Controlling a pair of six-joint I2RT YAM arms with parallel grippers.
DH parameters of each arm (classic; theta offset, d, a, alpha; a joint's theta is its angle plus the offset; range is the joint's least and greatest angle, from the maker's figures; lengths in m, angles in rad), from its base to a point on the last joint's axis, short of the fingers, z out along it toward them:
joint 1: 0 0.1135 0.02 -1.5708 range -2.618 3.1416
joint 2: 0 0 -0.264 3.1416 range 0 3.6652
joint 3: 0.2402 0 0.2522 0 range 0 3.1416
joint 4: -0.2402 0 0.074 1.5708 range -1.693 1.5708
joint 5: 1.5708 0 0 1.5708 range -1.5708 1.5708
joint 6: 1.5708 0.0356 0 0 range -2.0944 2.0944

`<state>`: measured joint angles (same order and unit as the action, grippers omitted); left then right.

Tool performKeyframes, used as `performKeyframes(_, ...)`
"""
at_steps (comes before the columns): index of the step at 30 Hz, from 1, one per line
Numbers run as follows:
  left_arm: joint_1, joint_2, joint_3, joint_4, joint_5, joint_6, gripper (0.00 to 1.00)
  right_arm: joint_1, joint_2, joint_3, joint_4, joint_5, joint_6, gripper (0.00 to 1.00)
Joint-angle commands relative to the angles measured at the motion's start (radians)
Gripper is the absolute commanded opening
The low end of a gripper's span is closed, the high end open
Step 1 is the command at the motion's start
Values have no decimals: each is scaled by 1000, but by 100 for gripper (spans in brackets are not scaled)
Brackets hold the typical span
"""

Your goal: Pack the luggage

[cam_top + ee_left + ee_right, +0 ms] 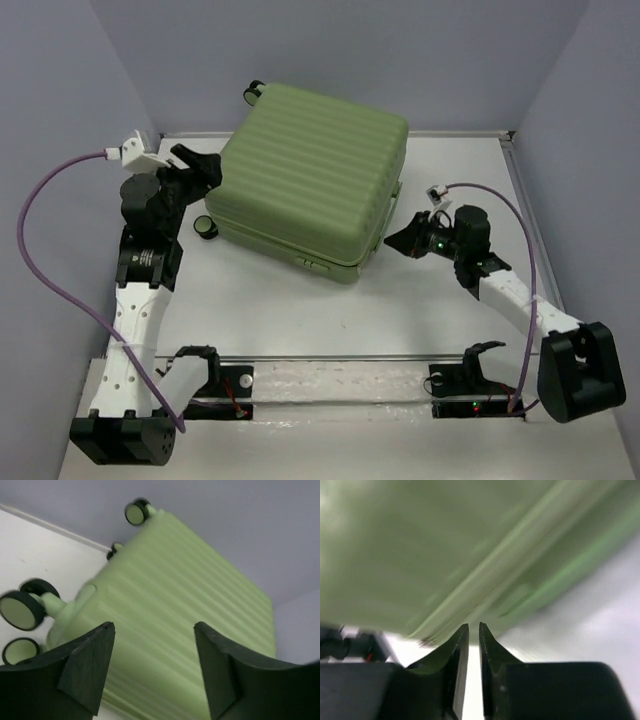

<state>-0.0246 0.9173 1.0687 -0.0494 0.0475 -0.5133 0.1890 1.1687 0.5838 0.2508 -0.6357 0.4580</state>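
Note:
The luggage (310, 180), a light olive-green ribbed hard-shell suitcase, lies flat and closed on the white table (300, 320). Its black-and-green wheels show at the far left corner (253, 90) and the near left side (205, 228). My left gripper (207, 166) is open and empty at the suitcase's left side. In the left wrist view its jaws (152, 626) frame the ribbed shell (190, 595) and the wheels (20, 610). My right gripper (397, 240) is by the suitcase's right near corner. In the right wrist view its fingers (473, 626) are almost together with nothing between them, close to the shell's edge (420, 540).
Grey walls enclose the table on the left, back and right. A purple cable (40, 250) loops off the left arm. A metal rail (340, 357) with the arm bases runs along the near edge.

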Motion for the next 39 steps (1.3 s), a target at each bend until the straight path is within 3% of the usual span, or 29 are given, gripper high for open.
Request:
performKeyframes(1, -139, -57, -108, 11, 120, 12, 68, 182, -136, -54, 64, 14, -87, 33)
performKeyframes(2, -193, -93, -162, 10, 100, 10, 64, 225, -147, -68, 59, 43, -116, 45)
performKeyframes(4, -356, -121, -238, 2, 39, -5, 52, 239, -168, -105, 70, 89, -131, 54)
performKeyframes(7, -507, -138, -343, 19, -15, -57, 49, 276, -172, -140, 108, 131, -127, 58)
performKeyframes(9, -552, -156, -438, 43, -37, -106, 48, 334, -136, -136, 101, 157, -142, 59)
performKeyframes(13, -586, -173, -561, 150, -55, -160, 43, 458, -81, -101, 45, 281, -202, 59)
performKeyframes(20, -592, -32, -609, 279, -52, -145, 44, 526, -44, -107, 113, 453, -179, 60)
performKeyframes(26, -592, 57, -625, 399, -52, -134, 66, 578, -3, -91, 125, 649, -140, 59)
performKeyframes(28, -592, 95, -619, 411, -8, -123, 66, 578, 2, -105, 160, 673, -127, 59)
performKeyframes(36, -592, 178, -613, 471, 46, -96, 59, 610, -17, -153, 266, 752, -67, 37)
performKeyframes(39, -594, 193, -616, 494, 58, -97, 57, 619, -27, -142, 252, 757, -68, 16)
